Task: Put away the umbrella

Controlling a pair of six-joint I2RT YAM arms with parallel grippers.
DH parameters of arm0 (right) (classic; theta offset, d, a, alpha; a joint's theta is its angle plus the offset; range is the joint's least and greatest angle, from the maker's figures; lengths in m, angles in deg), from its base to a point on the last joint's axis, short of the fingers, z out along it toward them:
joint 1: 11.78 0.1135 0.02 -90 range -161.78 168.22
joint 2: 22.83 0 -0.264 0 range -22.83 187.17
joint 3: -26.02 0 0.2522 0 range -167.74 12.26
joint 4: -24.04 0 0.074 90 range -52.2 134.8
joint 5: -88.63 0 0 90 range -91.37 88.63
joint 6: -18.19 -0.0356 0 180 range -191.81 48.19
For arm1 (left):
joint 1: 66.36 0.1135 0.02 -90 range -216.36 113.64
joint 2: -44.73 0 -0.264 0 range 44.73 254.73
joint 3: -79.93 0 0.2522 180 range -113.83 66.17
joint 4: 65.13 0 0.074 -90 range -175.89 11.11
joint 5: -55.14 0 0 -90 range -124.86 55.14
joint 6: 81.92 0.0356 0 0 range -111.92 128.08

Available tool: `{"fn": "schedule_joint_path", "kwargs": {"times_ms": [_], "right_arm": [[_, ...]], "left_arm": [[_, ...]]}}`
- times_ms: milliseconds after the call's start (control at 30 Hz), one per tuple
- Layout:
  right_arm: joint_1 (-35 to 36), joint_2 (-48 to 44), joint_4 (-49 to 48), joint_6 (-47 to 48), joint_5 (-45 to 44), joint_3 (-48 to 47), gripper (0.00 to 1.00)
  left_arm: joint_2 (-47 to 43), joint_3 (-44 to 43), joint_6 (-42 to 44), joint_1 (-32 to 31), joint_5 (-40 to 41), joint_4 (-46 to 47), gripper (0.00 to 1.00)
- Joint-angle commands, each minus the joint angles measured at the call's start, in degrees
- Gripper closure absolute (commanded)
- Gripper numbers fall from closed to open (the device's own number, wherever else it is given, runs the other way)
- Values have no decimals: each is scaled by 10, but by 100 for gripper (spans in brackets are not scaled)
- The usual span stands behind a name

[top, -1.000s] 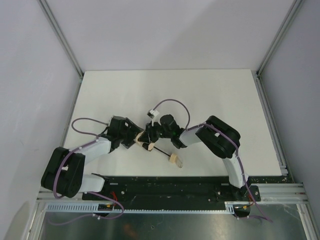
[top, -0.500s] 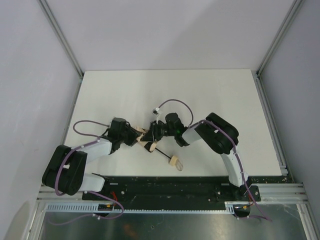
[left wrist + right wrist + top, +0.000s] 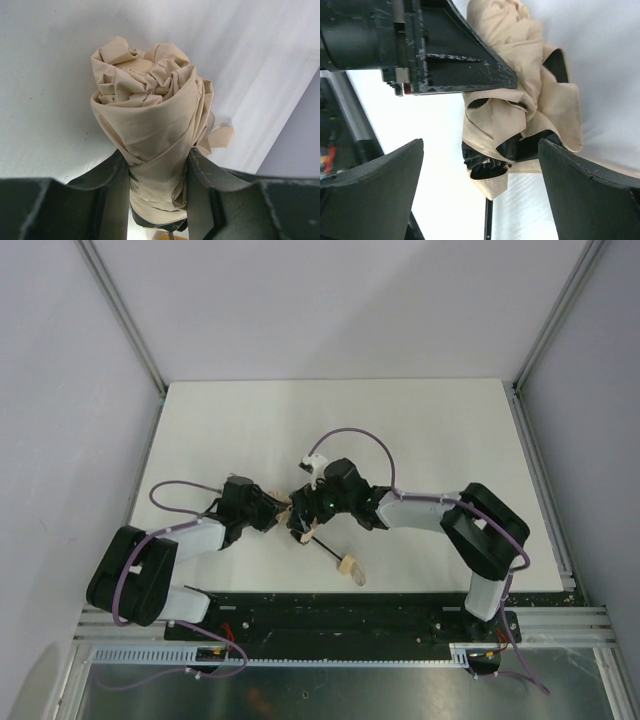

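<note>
White tabletop [image 3: 420,440] fills the booth seen from above, with pale grey walls [image 3: 60,440] on three sides. On it lies the compact umbrella [image 3: 298,527] of pale beige fabric, close to the near edge and about midway along it. Its bunched canopy points toward the left edge. Its thin black shaft [image 3: 325,548] slants down to the small tan handle [image 3: 350,565], the part nearest the near edge. My left gripper [image 3: 270,517] reaches the canopy from the left and my right gripper [image 3: 305,505] from the right, so the two meet at the fabric. Purple cables [image 3: 352,432] loop above both wrists.

From my left wrist, the rolled canopy of the umbrella [image 3: 150,125] juts out between my two dark fingers [image 3: 112,190]. They press its sides, so this jaw is clenched on the umbrella. The fabric twists into crumpled folds at its tip, and a small tan flap [image 3: 221,136] sticks out on the right over the white surface.

From my right wrist, my two fingers [image 3: 375,190] stand wide apart, released. The beige folds [image 3: 520,100] sit between them, and I cannot tell whether they touch either one. A black finger of the left gripper [image 3: 455,55] lies against the fabric. Dark patches show among the folds, and the thin shaft [image 3: 487,220] leaves them at the bottom.
</note>
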Motion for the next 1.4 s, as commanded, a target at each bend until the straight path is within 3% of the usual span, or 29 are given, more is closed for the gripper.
{"fn": "schedule_joint_path", "kwargs": {"times_ms": [0, 267, 533, 667, 800, 867, 933, 1033, 1133, 1233, 1367], "right_arm": [[66, -48, 76, 143, -223, -25, 1], [167, 16, 39, 238, -474, -74, 6], [199, 98, -11, 285, -528, -96, 16], [201, 134, -12, 276, -549, -97, 34], [199, 158, 11, 251, -556, -97, 67], [192, 164, 32, 230, -533, -96, 90], [183, 163, 43, 207, -498, -89, 97], [161, 154, 43, 173, -410, -67, 100], [126, 144, 30, 137, -287, -42, 100], [85, 135, -9, 99, -146, -12, 100], [43, 143, -48, 56, 12, 5, 100]], "left_arm": [[45, 37, 23, -4, 36, -112, 100], [56, 33, 7, -5, 27, -132, 100], [49, 26, 0, -5, 21, -147, 100], [42, 23, -2, -6, 19, -154, 100], [35, 20, -1, -8, 16, -157, 100], [32, 18, 2, -8, 17, -157, 100], [28, 14, 9, -8, 21, -156, 93], [22, 7, 21, -8, 27, -156, 65], [22, 0, 32, -8, 32, -156, 45], [26, -4, 40, -8, 34, -156, 34], [37, 0, 43, -13, 35, -152, 30]]}}
